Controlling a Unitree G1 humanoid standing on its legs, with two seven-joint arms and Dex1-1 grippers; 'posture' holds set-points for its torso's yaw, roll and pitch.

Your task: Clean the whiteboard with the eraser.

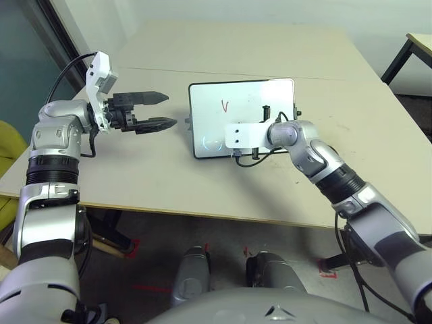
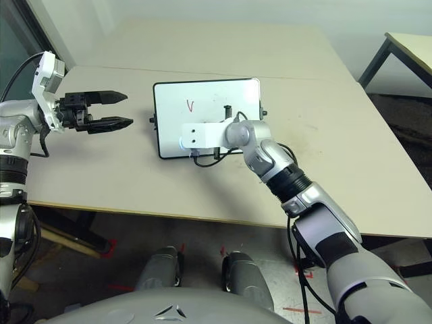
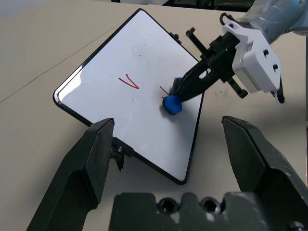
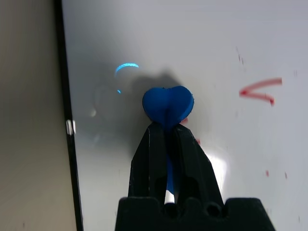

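Observation:
The whiteboard (image 1: 246, 94) stands tilted near the middle of the table, white with a thin black frame and a red V-shaped stroke (image 1: 225, 105) on it. My right gripper (image 3: 179, 92) is shut on the small blue eraser (image 3: 172, 103), whose end presses on the board's near part, beside a short red mark. In the right wrist view the eraser (image 4: 168, 103) sticks out past the closed fingers (image 4: 149, 159), with the red stroke (image 4: 260, 90) off to one side. My left gripper (image 1: 170, 110) hovers open just left of the board, holding nothing.
The beige table (image 1: 135, 175) has a seam running across behind the board. Its front edge is close to my body. A second table (image 1: 420, 42) stands at the far right and a yellow seat (image 1: 7, 145) at the left.

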